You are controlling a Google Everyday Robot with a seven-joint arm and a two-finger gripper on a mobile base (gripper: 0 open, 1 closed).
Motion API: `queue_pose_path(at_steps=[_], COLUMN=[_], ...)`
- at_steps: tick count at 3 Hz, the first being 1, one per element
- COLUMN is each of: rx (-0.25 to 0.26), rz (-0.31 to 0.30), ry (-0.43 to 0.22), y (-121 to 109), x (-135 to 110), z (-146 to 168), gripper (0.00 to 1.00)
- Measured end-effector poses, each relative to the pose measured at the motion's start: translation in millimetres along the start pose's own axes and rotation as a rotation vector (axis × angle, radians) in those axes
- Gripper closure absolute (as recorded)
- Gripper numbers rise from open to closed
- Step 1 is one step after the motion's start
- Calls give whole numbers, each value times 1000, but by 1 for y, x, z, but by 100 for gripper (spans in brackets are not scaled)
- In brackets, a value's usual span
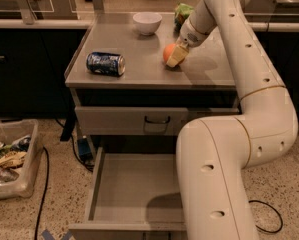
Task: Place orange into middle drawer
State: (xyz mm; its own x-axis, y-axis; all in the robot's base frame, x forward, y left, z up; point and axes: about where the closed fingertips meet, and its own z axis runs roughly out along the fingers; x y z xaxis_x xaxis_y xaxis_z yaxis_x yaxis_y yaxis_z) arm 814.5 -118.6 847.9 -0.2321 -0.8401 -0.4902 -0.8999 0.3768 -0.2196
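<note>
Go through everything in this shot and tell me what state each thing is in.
orange: on the countertop, right beside the gripper, not yet in the drawer
gripper: down at the orange
middle drawer: pulled open
top drawer: shut
soda can: lying on its side
white bowl: upright
</note>
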Motion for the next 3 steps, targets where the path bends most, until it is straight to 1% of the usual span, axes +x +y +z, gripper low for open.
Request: queue_pose_path(at_steps=[1,2,3], rx=[0,-17,-22], rz=[0,13,12], ry=[0,-70,-239], y=[0,2,5], x=[0,-2,-8], z=[0,-5,-48], gripper=[88,100,100])
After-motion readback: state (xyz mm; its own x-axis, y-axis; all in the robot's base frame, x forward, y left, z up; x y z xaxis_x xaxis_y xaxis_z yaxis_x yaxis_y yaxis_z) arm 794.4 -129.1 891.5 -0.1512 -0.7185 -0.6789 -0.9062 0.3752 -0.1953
